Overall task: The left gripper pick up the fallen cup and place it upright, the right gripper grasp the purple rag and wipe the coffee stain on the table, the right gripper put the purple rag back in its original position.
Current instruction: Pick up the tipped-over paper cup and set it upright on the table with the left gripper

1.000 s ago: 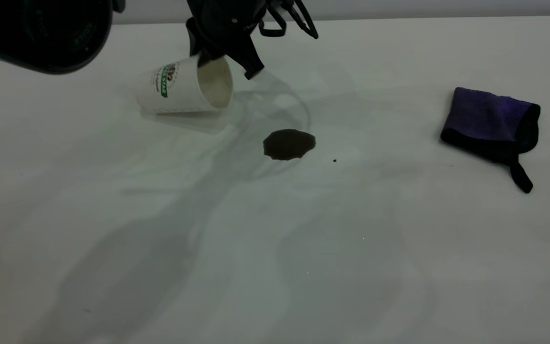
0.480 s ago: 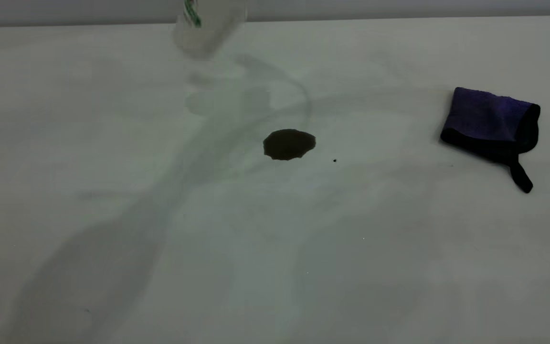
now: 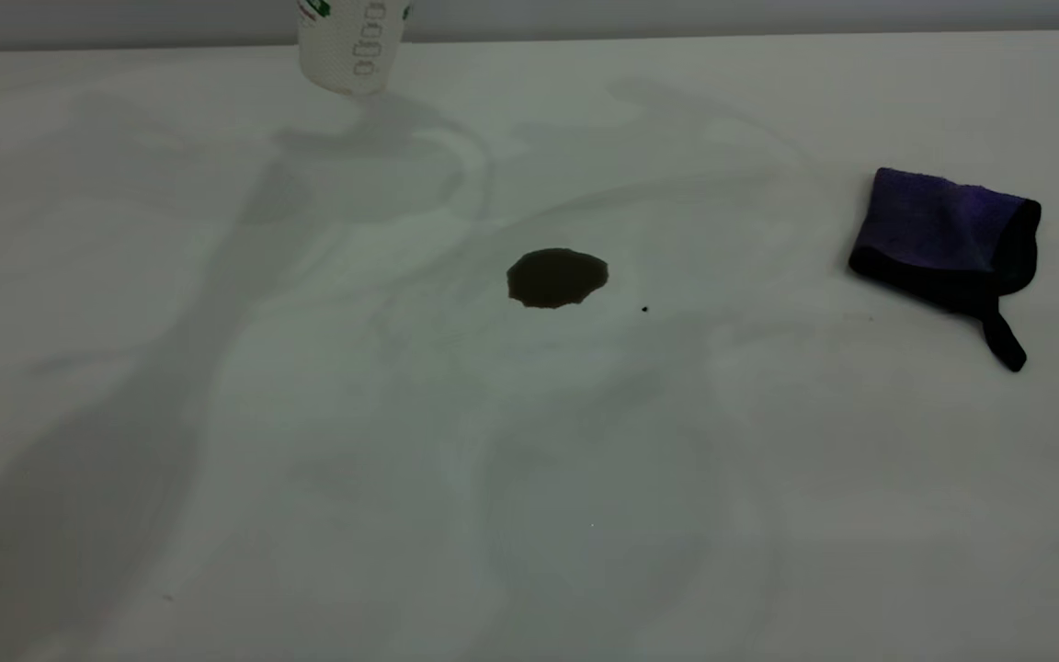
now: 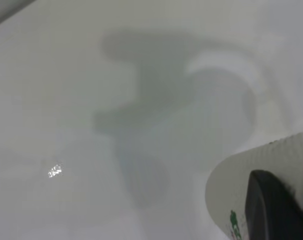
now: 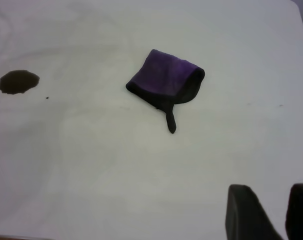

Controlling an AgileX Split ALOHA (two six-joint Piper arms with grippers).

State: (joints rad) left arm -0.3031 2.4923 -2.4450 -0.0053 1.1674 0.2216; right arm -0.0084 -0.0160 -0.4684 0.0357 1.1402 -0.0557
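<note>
Where the table [image 3: 309, 515] runs nearest the outside camera it is bare white, crossed only by soft grey shadows. Farther in, about midway between the left and right edges, lies the stain [image 3: 556, 277], a dark roundish puddle with an uneven rim, and just to its right sits a tiny dark speck [image 3: 644, 309]. Well apart from both, toward the right edge, the rag [image 3: 945, 235] lies flat with its black tab pointing toward the near edge. At the far edge, left of centre, the cup [image 3: 350, 46] is upright, only its lower part in view, with a column of small outlined ovals down its side; whether its base touches the table cannot be told.

In the left wrist view, a black finger of the left gripper [image 4: 281, 212] lies against the cup's [image 4: 261, 180] textured wall above the tabletop; only a sliver of the other finger shows, so whether the gripper is clamped on the cup cannot be told.

In the right wrist view, the right gripper [image 5: 274, 210] hangs above the table with its two black fingers slightly apart and nothing between them, the rag [image 5: 164, 80] and the stain [image 5: 18, 81] lying beyond it.
</note>
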